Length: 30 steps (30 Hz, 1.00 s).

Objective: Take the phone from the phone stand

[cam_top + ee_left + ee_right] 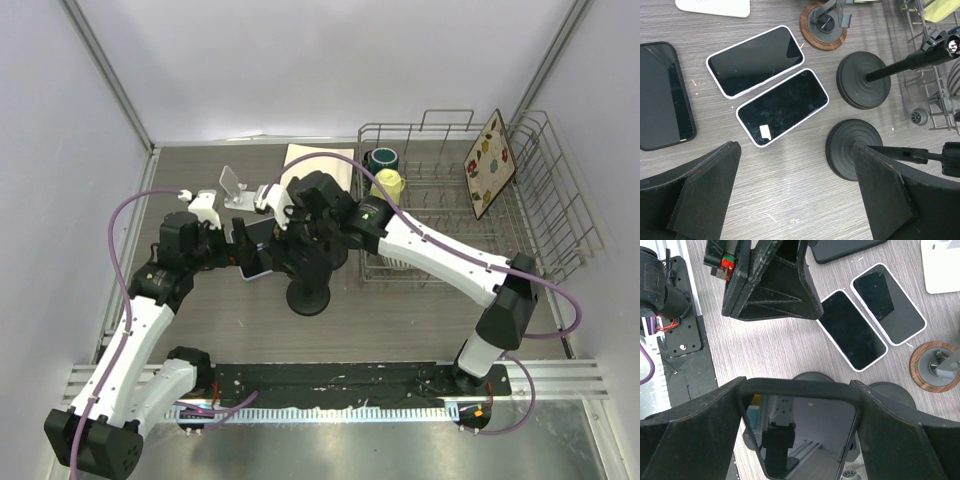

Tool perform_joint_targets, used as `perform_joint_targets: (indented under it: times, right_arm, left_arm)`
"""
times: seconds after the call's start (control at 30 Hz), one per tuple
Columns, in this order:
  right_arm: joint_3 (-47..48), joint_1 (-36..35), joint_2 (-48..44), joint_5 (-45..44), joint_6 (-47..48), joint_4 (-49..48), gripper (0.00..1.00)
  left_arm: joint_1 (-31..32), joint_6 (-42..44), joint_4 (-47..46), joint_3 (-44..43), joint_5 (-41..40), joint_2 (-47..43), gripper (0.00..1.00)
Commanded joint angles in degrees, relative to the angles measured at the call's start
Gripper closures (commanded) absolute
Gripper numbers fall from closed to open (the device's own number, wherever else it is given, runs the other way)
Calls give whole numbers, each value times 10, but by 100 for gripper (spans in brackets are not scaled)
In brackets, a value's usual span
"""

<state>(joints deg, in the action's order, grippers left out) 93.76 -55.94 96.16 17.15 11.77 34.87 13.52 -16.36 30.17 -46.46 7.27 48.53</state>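
Note:
My right gripper (800, 407) is opening around a black-cased phone (805, 440) with a glossy screen, its fingers (695, 430) beside both long edges. The phone is upright over the round black bases of two phone stands (812, 377). I cannot tell whether it still sits in a stand's clamp. In the top view the right gripper (303, 222) hangs over the black stand (310, 295). My left gripper (795, 195) is open and empty above bare table, just left of the stand bases (854, 148); in the top view it (238, 248) is beside the right gripper.
Two white-edged phones (782, 106) (756, 61) and a black phone (662, 95) lie flat on the table. A wooden-based stand (823, 25) and a white stand (236, 188) are behind them. A wire dish rack (470, 200) with cups and a plate (490, 163) stands to the right.

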Motion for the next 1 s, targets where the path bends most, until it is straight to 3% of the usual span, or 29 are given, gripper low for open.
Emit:
perform_joint_targets:
  times: [0.0,0.27,0.37,0.6,0.77,0.87,0.97]
  right_arm:
    - [-9,-4,-61,-15,-15,-21,10]
    - [-33,-18,-120,-60,-46,-36,7]
    - [-50,-40,-142,-126,-49,-41,7]
    - [-93,-166,-171,-390,-60,-88,7]
    - [-82,-224,-122,-567,-60,-82,7]
    - [-65,-247,-85,-659,-70,-80,7]
    - [-47,-249,-59,-694,-96,-66,9]
  left_arm:
    - [3,-5,-28,1,30,-6,0]
    - [2,-5,-35,7,25,-16,0]
    - [3,-6,-35,8,5,-25,0]
    - [2,-8,-29,8,-45,-37,0]
    - [3,-9,-26,8,-58,-38,0]
    - [2,-10,-26,8,-58,-40,0]
    - [3,-10,-26,8,-59,-40,0]
